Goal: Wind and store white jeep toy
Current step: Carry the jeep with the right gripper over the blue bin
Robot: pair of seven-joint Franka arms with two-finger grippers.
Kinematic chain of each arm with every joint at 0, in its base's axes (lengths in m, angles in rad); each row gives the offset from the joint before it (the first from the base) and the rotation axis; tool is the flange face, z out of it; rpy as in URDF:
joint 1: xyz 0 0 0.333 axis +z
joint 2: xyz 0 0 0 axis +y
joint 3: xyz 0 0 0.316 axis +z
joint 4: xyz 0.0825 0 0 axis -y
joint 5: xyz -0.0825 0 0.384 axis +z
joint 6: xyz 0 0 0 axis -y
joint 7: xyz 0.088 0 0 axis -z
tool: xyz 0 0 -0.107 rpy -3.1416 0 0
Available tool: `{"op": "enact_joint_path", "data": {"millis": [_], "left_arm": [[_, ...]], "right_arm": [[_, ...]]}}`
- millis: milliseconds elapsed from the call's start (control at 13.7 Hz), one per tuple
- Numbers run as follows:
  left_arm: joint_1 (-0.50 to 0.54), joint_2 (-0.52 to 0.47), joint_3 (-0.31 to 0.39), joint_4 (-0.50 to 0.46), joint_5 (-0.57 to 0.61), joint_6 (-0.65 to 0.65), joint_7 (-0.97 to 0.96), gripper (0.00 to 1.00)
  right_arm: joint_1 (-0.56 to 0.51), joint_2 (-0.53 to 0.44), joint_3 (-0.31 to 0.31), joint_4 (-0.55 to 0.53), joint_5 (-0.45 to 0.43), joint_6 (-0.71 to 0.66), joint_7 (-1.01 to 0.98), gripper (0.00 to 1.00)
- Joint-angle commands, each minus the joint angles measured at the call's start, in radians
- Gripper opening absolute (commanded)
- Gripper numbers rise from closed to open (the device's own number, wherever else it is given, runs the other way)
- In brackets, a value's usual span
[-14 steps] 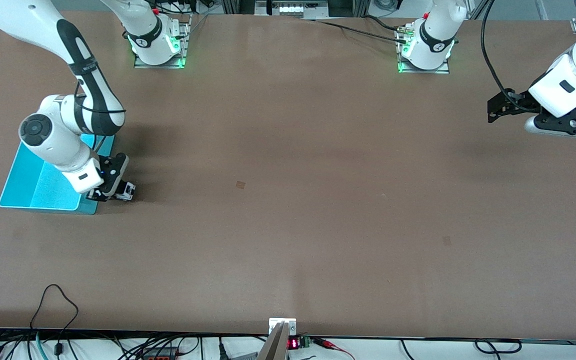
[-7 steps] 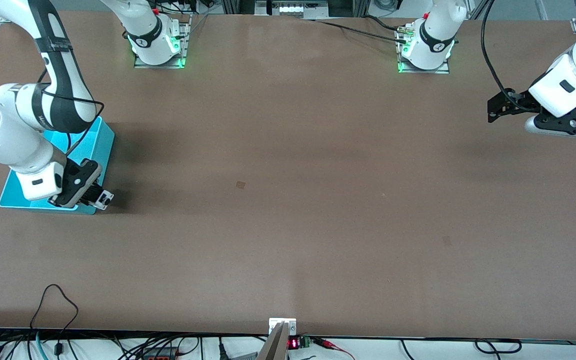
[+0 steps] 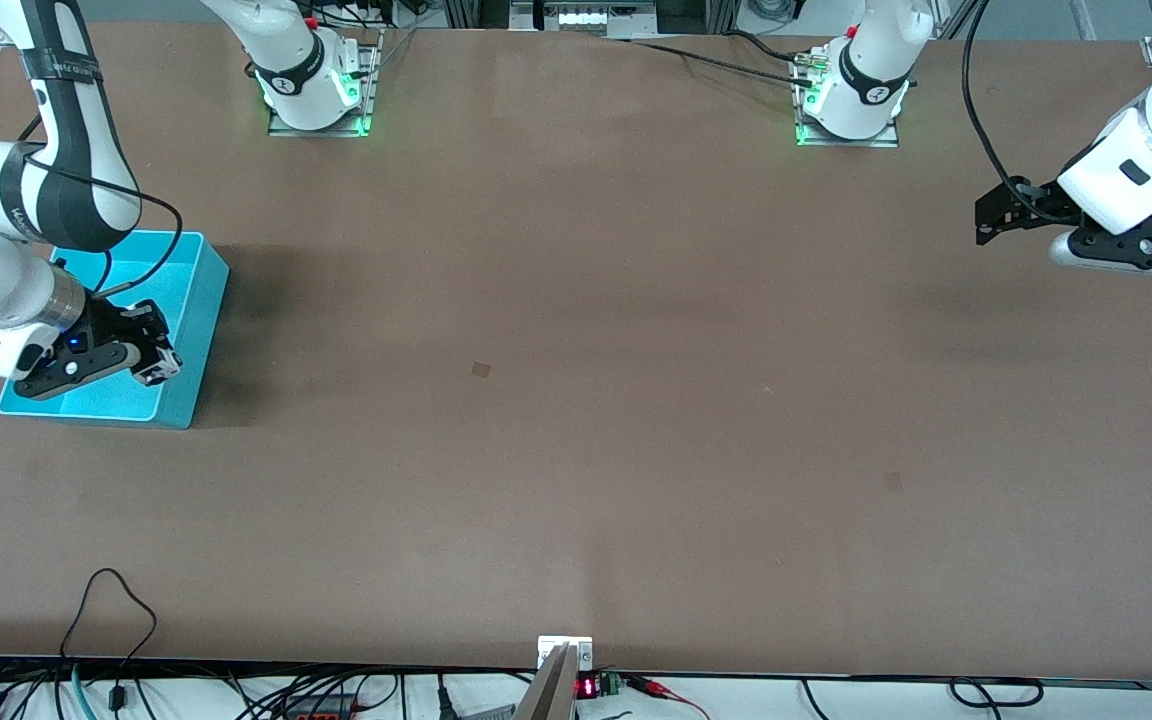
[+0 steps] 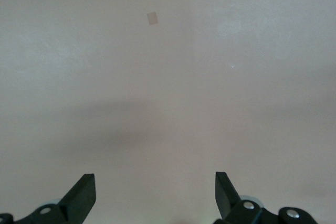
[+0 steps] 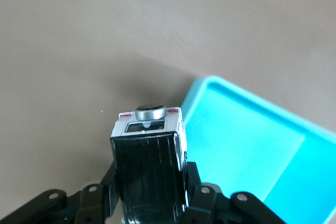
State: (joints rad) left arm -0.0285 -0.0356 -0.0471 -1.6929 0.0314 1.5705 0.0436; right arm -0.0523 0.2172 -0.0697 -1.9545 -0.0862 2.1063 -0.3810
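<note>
My right gripper (image 3: 151, 362) is shut on the white jeep toy (image 3: 158, 367) and holds it in the air over the turquoise bin (image 3: 198, 290), above the bin's wall nearest the table's middle. In the right wrist view the jeep (image 5: 149, 153) shows its black roof and a silver wheel, clamped between my fingers (image 5: 206, 199), with the bin's rim (image 5: 237, 92) just beside it. My left gripper (image 3: 986, 215) is open and empty, held in the air over the left arm's end of the table, where that arm waits. Its fingertips (image 4: 84, 192) show above bare table.
The brown table (image 3: 576, 400) carries only the bin. A small tape patch (image 3: 481, 369) lies near the middle and another (image 3: 894, 481) toward the left arm's end. Cables hang along the table edge nearest the front camera.
My right gripper has carried the jeep up from the table beside the bin and toward the right arm's end, and it is now over the bin's edge. The left arm has not moved.
</note>
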Motion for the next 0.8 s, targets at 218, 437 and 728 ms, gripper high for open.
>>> {"op": "enact_joint_path", "data": {"millis": [218, 437, 728], "left_arm": [[-0.001, -0.009, -0.005, 0.018, 0.013, -0.027, -0.013, 1.0], [-0.002, -0.009, -0.005, 0.018, 0.012, -0.027, -0.013, 1.0], [-0.002, -0.009, -0.005, 0.018, 0.012, -0.027, -0.014, 1.0]], "right_arm": [[-0.009, 0.02, -0.068, -0.026, -0.063, -0.043, 0.295, 0.0], [-0.047, 0.033, -0.081, -0.072, -0.061, -0.017, 0.33, 0.0], [-0.1, 0.033, -0.081, -0.24, -0.063, 0.219, 0.329, 0.0]]}}
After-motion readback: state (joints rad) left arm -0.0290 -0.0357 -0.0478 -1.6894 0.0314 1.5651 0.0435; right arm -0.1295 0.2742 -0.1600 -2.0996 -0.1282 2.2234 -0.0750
